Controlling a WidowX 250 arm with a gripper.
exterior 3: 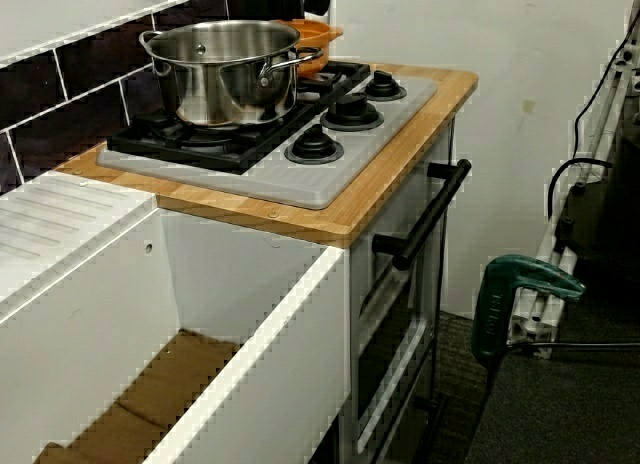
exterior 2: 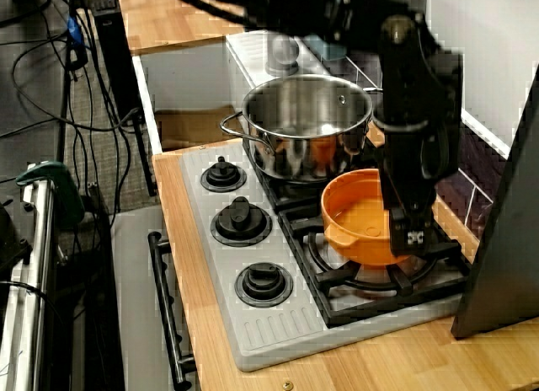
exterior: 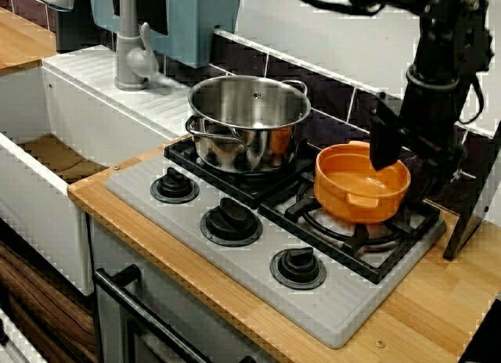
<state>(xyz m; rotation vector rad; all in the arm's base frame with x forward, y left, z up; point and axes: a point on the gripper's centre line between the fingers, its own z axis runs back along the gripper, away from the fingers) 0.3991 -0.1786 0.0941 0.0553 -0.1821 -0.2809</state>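
An orange bowl (exterior: pixel 356 187) with a small front handle is over the right burner of a toy stove (exterior: pixel 344 300). In the front view my black gripper (exterior: pixel 391 163) comes down onto the bowl's far right rim, one finger inside and the other outside, shut on that rim. From the side, the gripper (exterior 2: pixel 407 227) covers the right edge of the orange bowl (exterior 2: pixel 358 227). A steel pot (exterior: pixel 249 120) with two handles stands on the left burner, close beside the bowl. In the low view from the sink side, the bowl (exterior 3: pixel 315 32) only peeks out behind the steel pot (exterior 3: pixel 222 69).
Three black knobs (exterior: pixel 231 221) line the stove's front. A grey faucet (exterior: pixel 129 50) and a white sink (exterior: pixel 47 156) lie to the left. A dark tiled wall runs behind. Below the stove are an oven handle (exterior 3: pixel 430 214) and a green clamp (exterior 3: pixel 520 284).
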